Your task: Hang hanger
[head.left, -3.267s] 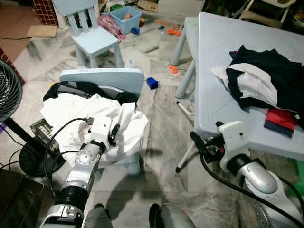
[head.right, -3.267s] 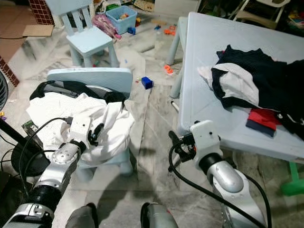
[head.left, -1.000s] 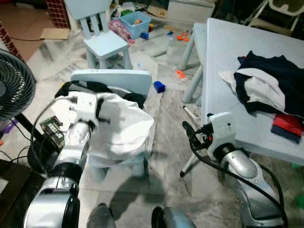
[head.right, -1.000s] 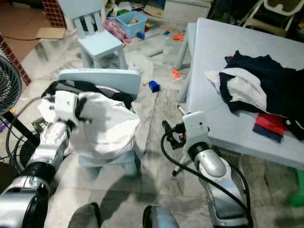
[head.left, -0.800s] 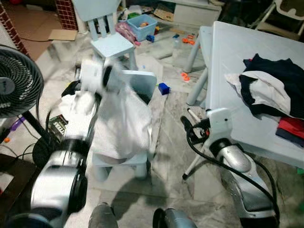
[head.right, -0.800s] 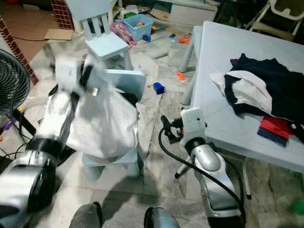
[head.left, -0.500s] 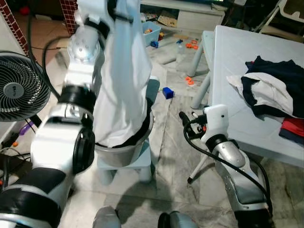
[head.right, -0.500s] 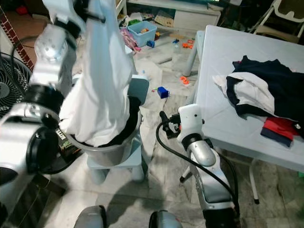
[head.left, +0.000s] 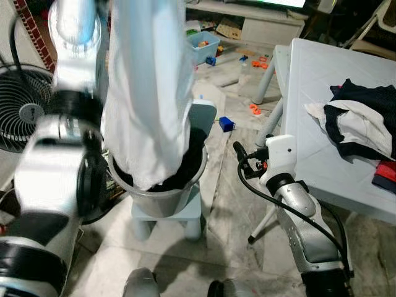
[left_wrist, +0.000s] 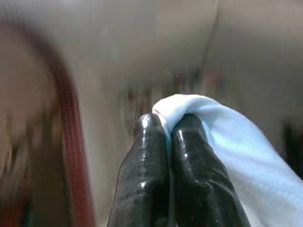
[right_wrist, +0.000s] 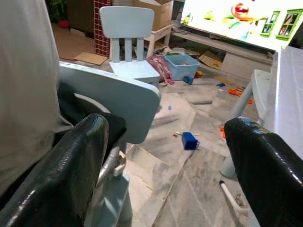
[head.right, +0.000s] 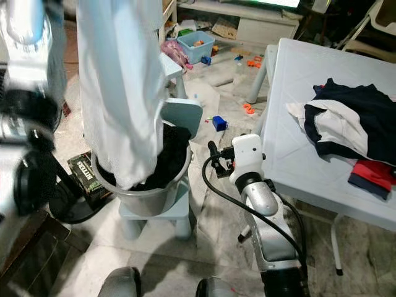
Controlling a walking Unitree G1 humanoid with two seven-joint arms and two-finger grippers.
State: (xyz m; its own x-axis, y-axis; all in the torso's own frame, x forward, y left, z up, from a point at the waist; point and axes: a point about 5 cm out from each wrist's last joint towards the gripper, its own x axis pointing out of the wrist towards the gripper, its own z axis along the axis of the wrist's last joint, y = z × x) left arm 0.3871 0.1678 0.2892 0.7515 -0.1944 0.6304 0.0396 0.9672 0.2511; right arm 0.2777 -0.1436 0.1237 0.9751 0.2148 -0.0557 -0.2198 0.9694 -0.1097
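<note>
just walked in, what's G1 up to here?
The left gripper is shut on a white garment, holding it high so it hangs with its lower end in a grey basket of dark clothes on a small blue chair. The right gripper is open, held out beside the basket and empty. More clothes lie piled on the light blue table. No hanger is visible.

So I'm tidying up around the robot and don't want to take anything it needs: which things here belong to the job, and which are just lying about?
Belongs to the job:
- white garment, pinched in the left gripper
- grey basket of dark laundry
- small blue chair under the basket
- right gripper, open beside the basket

Just lying about:
- clothes pile on the table
- fan
- blue toy block
</note>
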